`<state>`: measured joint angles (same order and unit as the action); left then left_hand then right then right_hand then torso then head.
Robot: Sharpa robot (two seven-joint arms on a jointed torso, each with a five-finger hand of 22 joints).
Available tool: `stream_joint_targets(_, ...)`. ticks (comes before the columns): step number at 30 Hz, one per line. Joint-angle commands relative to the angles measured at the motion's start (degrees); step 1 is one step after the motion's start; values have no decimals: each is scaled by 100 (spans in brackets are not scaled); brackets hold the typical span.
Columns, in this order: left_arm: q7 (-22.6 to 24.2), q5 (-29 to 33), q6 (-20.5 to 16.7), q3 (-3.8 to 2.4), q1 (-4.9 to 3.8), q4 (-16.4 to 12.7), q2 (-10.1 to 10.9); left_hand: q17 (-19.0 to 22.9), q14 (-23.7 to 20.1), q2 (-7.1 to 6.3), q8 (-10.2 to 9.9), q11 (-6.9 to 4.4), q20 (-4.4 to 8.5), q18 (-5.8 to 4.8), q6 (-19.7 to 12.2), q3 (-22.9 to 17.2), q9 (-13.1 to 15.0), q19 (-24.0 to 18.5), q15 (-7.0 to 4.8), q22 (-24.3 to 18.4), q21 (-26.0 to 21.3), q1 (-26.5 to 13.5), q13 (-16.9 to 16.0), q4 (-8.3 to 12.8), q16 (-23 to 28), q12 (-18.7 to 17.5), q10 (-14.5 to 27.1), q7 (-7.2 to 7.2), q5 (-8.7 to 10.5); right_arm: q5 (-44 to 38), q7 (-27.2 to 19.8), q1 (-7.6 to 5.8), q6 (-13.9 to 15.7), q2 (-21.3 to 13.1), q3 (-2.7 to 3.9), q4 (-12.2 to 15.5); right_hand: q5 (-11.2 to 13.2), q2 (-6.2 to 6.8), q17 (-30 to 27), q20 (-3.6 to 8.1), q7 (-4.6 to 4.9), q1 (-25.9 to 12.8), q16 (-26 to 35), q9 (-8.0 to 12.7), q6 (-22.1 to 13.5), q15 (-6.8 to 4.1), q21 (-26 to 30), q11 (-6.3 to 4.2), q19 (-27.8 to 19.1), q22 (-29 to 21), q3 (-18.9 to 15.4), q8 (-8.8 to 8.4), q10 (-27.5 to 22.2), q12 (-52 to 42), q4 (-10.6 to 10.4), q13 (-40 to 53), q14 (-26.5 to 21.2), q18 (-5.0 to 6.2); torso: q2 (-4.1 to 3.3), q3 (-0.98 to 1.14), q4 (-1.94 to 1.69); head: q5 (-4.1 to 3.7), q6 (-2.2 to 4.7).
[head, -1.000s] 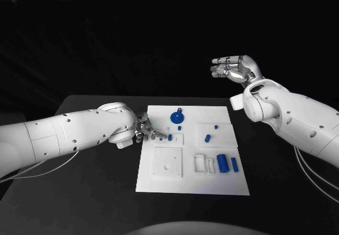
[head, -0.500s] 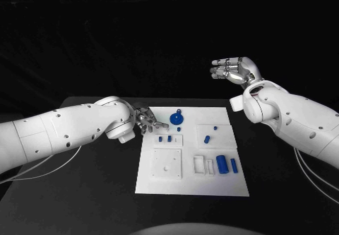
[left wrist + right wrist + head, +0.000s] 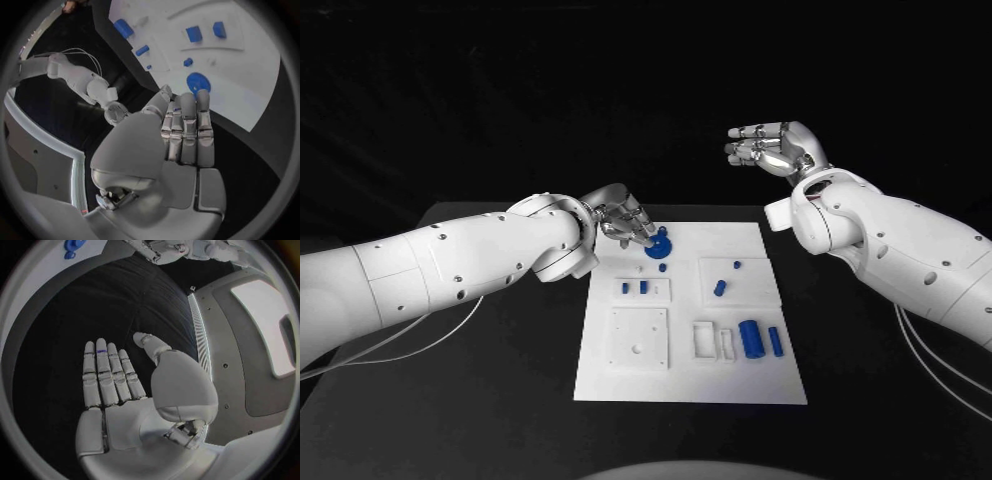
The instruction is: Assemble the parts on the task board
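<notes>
The left hand [image 3: 620, 214] hovers with fingers [image 3: 187, 125] straight and together, empty, just short of the blue disc [image 3: 659, 240] on the task board [image 3: 692, 375]. The right hand [image 3: 773, 148] hangs near the bench's far edge, fingers [image 3: 109, 375] extended side by side, holding nothing.

A black worktop [image 3: 488, 400] is seen w/ the white task board [image 3: 733, 385] laid flat at its centre, long side running front to back. Bare black surface is left on both sides of the board & along its front edge. Thin pale cables [image 3: 401, 350] are draped over the worktop's left part; more cables [image 3: 942, 365] at right.
</notes>
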<state>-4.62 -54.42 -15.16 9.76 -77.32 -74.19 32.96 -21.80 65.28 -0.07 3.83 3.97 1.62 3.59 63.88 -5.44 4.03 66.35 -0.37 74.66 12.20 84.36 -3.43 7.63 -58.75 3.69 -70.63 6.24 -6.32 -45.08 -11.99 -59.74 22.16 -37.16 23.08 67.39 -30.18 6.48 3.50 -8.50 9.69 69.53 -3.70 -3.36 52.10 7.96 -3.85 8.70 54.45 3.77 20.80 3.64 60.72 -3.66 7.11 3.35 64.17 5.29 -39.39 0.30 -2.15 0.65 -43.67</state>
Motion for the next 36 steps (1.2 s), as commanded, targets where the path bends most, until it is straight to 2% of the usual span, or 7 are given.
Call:
stream_joint_targets(1, 772, -951, -247, 61, -1, 132, -126, 83, 56, -54, -19, 55, -11, 105, -17, -140, -12, -15, 22, 158, 49, -64, 8, 118, 5, -29, 167, -7, -32, -12, -71, 2, -64, 21, 1, -6, -29, -36, -8, -5, 0, -9, 24, 7, -29, -3, -1, 4, -38, -6, -9, -35, -38, 31, 9, -7, -56, -8, -7, 3, 0, -5, 13)
stream_joint_targets(4, 914, -1428, -226, 150, 3, 299, -268, 187, 121, -139, -19, 73, -36, 151, -71, -311, -13, 14, 29, 157, 122, -200, 9, 239, -44, -32, 291, -53, 3, -11, -78, 1, -84, 42, 1, -5, -30, -36, -8, -5, 0, -10, 24, 7, -29, -2, -1, 4, -38, -6, -8, -35, -38, 31, 8, -7, -56, -8, -19, -9, 13, -17, 46)
stream_joint_targets(7, 1038, -1934, -199, 239, 6, 493, -426, 239, 237, -249, -22, 96, -61, 168, -197, -258, -28, 122, 42, 116, 106, -380, 8, 151, -118, -32, 403, -69, 145, -10, -86, 1, -97, 59, 1, 4, -35, -37, -8, -5, 1, -15, 24, 7, -28, -1, -1, 5, -38, -7, -2, -35, -40, 32, 8, -7, -57, -8, -32, -16, 22, -28, 40)
stream_joint_targets(11, 1086, -2373, -92, 293, 9, 687, -591, 292, 393, -309, -21, 65, 0, 169, -213, -332, -27, 291, -35, 150, 139, -331, 9, 130, -246, -32, 486, -78, 1, -10, -90, 1, -106, 75, 1, 16, -35, -37, -8, -5, 1, -15, 24, 7, -28, -1, -1, 5, -38, -7, -2, -35, -40, 32, 8, -7, -57, -8, -51, -18, 44, 5, 64)
stream_joint_targets(16, 1081, -2616, 48, 325, 26, 880, -720, 303, 546, -408, -27, 104, 36, 161, -287, -364, -36, 408, -46, 164, 255, -340, 9, 125, -388, -26, 730, -60, 1, -9, -92, 1, -108, 87, 2, 26, -35, -37, -8, -5, 1, -15, 24, 7, -28, -1, -1, 5, -38, -7, -2, -35, -40, 32, 8, -7, -57, -8, -61, -22, 57, 14, 69)
stream_joint_targets(24, 1130, -2734, 219, 365, 104, 1088, -856, 298, 965, -654, -24, 103, 68, 202, -559, -81, -43, 565, -113, 144, 596, -147, 10, -391, -706, -30, 1103, -68, 29, -10, -91, 0, -114, 99, 2, 49, -49, -36, -7, -5, 2, -21, 23, 7, -29, 2, -1, 7, -37, -7, 6, -34, -40, 31, 12, -7, -56, -6, -55, -18, 46, -5, 58)
stream_joint_targets(36, 1173, -2750, 547, 377, 185, 1241, -979, 238, 1206, -539, -23, 117, 19, 313, -498, -98, -42, 700, -63, 144, 734, -204, 11, -433, -875, -31, 949, -19, -19, -10, -87, -1, -123, 103, 2, 80, -57, -32, -7, -6, 3, -18, 23, 8, -38, 3, -2, 7, -36, -6, 13, -36, -40, 31, 18, -7, -58, -6, -51, -14, 43, -31, 34)
